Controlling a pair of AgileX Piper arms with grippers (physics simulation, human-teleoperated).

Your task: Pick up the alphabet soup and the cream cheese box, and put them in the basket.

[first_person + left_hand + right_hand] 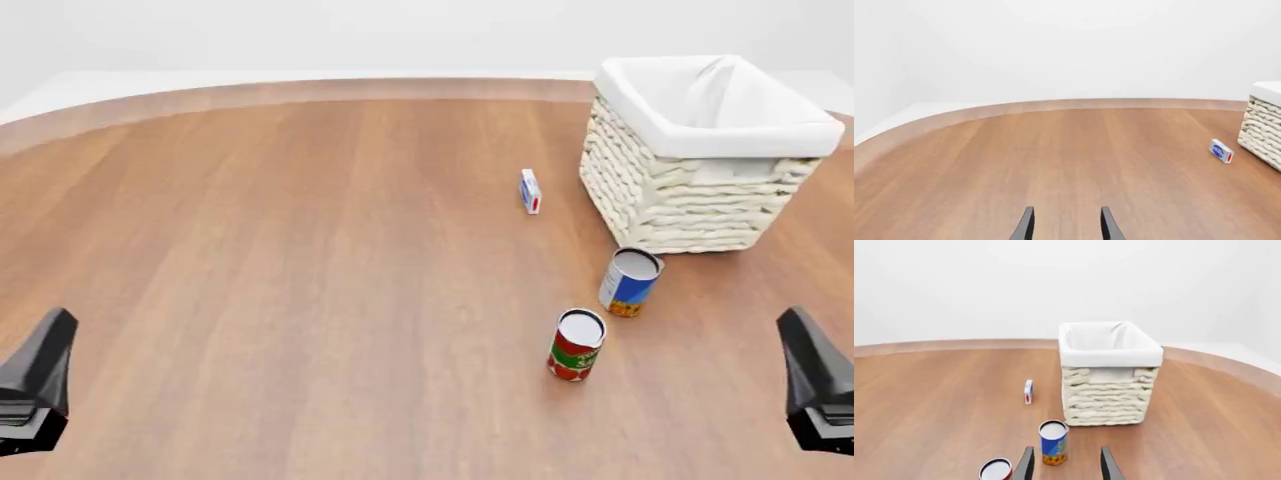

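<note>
Wooden and brown, the surface (267, 280) carries the basket (694, 190) at the far right, with the cream cheese box (530, 190) standing on edge just to its left and the alphabet soup (630, 282) upright just in front of it. Nearer still, beside the soup, stands a red and green can (577, 344). Both the left gripper (1066, 225) and the right gripper (1066, 465) hang at the near edge, fingers parted and holding nothing.
</note>
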